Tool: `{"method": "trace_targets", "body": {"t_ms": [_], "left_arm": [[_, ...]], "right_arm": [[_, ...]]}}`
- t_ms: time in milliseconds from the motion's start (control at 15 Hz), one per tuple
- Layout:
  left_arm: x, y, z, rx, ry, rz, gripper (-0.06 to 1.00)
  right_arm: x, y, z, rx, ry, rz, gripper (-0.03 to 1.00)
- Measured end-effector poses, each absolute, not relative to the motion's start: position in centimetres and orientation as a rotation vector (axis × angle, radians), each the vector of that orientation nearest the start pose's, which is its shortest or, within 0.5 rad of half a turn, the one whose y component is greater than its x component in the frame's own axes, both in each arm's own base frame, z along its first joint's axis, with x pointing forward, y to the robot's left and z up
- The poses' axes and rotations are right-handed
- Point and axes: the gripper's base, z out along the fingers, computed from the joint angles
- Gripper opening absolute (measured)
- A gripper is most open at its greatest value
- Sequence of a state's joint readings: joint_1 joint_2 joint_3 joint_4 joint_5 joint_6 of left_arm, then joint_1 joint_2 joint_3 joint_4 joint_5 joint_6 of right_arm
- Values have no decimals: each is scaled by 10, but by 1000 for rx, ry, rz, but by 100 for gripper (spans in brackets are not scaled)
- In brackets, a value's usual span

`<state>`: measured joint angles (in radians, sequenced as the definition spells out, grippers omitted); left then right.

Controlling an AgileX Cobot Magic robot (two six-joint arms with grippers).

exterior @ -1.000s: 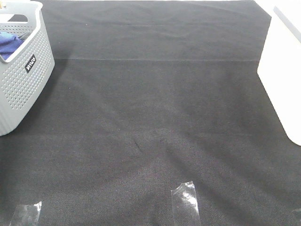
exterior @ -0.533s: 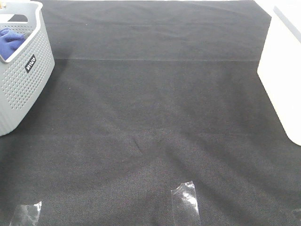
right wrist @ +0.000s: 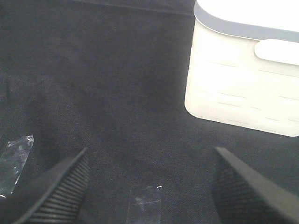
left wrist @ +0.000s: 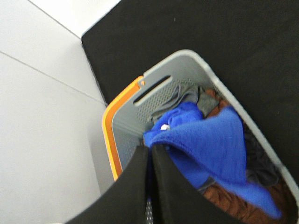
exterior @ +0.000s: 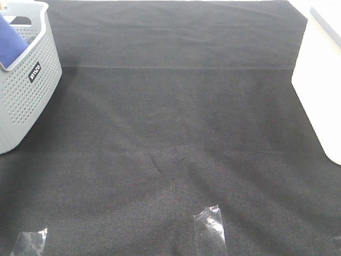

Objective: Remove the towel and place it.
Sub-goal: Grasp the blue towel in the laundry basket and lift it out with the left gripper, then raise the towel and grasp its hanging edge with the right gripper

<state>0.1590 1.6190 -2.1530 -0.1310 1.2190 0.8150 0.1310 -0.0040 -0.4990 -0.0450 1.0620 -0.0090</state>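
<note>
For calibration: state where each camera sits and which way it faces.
Exterior high: mounted high, looking down on the black mat, grey basket left, white bin right; no arm shows.
Left wrist: above the basket, looking in; left gripper shut on the towel.
Right wrist: over the mat, facing the bin; right gripper open.
Shared: exterior and left wrist both show basket and towel.

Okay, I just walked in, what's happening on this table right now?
The left gripper is shut on the blue towel, holding a bunch of it up above the rim of the grey basket, where other clothes lie. The towel is not yet out of the basket. The right gripper hangs open and empty over the black mat, near the white bin.
</note>
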Motion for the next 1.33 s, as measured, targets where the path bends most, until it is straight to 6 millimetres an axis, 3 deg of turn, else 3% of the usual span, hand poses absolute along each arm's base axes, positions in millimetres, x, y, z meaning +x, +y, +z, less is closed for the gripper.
{"method": "trace_targets", "body": {"t_ms": [533, 800, 1067, 1333], "left_arm": [[255, 7, 571, 688, 1759, 180, 0], [248, -11, 579, 704, 1658, -52, 0], [240, -48, 579, 1016, 1496, -85, 0], [244, -90, 572, 1213, 1355, -124, 0]], "right_arm": [[-5, -4, 277, -141, 2037, 21, 69], [3, 2, 283, -219, 2045, 52, 69], [47, 35, 301, -485, 2009, 311, 69], [105, 68, 296, -856, 1912, 545, 69]]}}
